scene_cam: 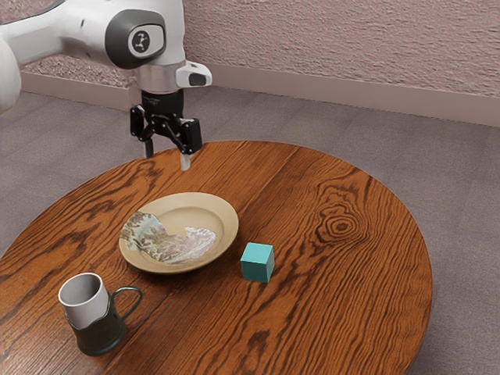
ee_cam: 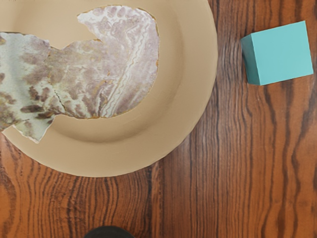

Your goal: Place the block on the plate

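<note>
Preparing for a short carry

The round table (scene_cam: 328,297) supports everything. The plate (scene_cam: 226,223) lies face up, so it can receive. Above the table, the gripper (scene_cam: 167,157) hangs empty, its fingers apart, probably to go around the block. The mug (scene_cam: 100,326) stands upright, away from the likely path. The block (scene_cam: 256,263) rests flat on the table, near the plate, convenient for grasping.

We see the plate (ee_cam: 195,84) and a dark thing (ee_cam: 109,231) we can't identify cut off by the wrist view's edges; the exterior view's edges crop our arm (scene_cam: 47,35) and the table (scene_cam: 351,312)
</note>
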